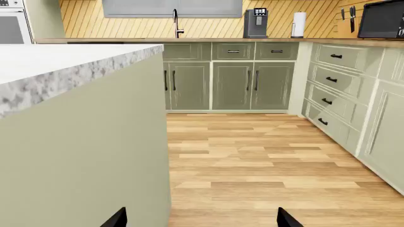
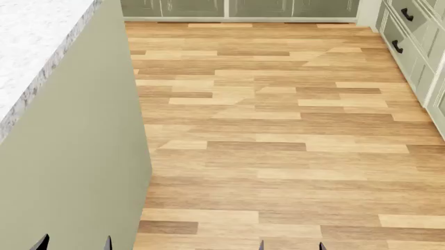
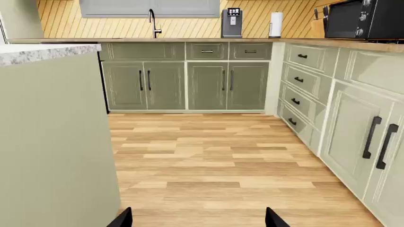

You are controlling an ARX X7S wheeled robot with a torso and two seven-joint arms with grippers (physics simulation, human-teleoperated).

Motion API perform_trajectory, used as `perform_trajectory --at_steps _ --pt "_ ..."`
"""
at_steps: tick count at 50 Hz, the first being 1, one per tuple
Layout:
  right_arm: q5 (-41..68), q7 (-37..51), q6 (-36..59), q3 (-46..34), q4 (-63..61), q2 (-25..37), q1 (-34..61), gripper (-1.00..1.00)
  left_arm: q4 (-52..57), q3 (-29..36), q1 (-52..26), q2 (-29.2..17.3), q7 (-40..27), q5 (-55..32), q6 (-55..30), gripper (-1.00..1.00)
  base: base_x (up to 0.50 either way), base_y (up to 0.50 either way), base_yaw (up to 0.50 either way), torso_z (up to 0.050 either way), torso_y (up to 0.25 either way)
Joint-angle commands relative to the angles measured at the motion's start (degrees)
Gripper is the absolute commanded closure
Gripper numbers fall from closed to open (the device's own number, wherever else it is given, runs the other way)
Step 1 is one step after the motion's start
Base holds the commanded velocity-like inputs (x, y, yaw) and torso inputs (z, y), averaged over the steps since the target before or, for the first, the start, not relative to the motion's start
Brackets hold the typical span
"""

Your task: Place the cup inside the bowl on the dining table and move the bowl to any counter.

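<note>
The cup and the bowl are out of view in every frame. The dining table (image 2: 31, 47) shows as a white speckled stone top on a sage-green base, at the left of the head view, and its edge (image 1: 69, 75) (image 3: 44, 51) appears in both wrist views. The counter (image 1: 208, 40) (image 3: 189, 40), a brown wooden worktop, runs along the far wall. My left gripper (image 1: 202, 218) (image 2: 75, 244) hangs low beside the table's base, open and empty. My right gripper (image 3: 198, 218) (image 2: 292, 246) is open over the wooden floor with nothing between its fingers.
Sage cabinets (image 3: 208, 85) line the far wall and drawers (image 1: 334, 90) the right side. On the counter stand a faucet (image 1: 177, 23), a coffee machine (image 1: 256, 22), a paper towel roll (image 1: 298, 24) and a black microwave (image 3: 366, 19). Wooden floor (image 2: 278, 130) spreads between.
</note>
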Motion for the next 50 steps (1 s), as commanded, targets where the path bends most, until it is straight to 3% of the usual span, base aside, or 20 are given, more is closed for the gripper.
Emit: perform_trajectory --at_steps 1,13,50 --pt "1.28 1.23 -0.33 -0.82 0.33 0.84 0.10 -1.00 -0.49 1.35 -0.62 -0.70 -1.43 -0.79 -0.25 -1.00 0.00 0.00 0.00 0.000 0.000" --pt "2.66 2.68 -0.90 -3.82 0.18 2.96 -0.28 -1.00 -0.43 3.90 -0.23 -2.93 -3.34 -2.07 0.69 -1.00 -0.03 0.00 0.00 0.000 0.000" --pt "5.50 5.50 -0.32 -7.04 0.87 5.66 0.36 -1.00 -0.81 7.56 -0.83 -5.46 -6.07 -4.98 0.99 -1.00 -0.50 0.00 0.00 0.000 0.000"
